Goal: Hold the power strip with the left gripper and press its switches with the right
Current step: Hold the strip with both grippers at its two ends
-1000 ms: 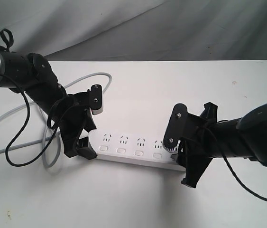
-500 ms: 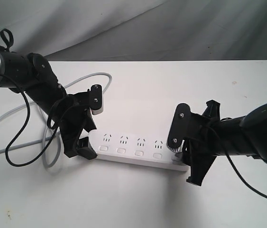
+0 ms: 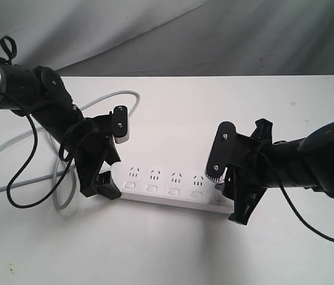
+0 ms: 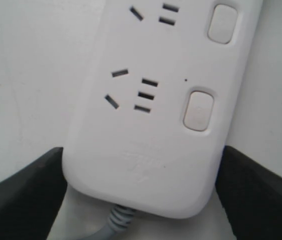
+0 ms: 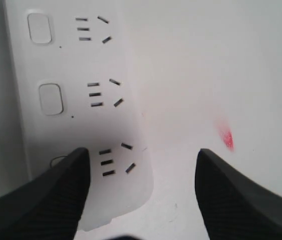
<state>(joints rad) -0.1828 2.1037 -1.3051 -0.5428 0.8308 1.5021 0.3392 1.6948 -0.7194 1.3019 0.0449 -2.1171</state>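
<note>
The white power strip lies flat on the table, its grey cord looping off to the left. My left gripper is shut on the cord end of the strip, one black jaw pressed on each long side. The switches sit in a row under the sockets; two show in the left wrist view. My right gripper hangs open over the strip's other end. One of its fingers covers the last switch, and two further switches stay visible.
The white table carries a small red mark beside the strip's far end. The cord's loops and the left arm's thin black cable lie at the left. A grey cloth backdrop stands behind the table.
My right gripper dipped lower over the strip's end half a second ago and now sits slightly higher and to the left. The left gripper and the strip have not moved.
</note>
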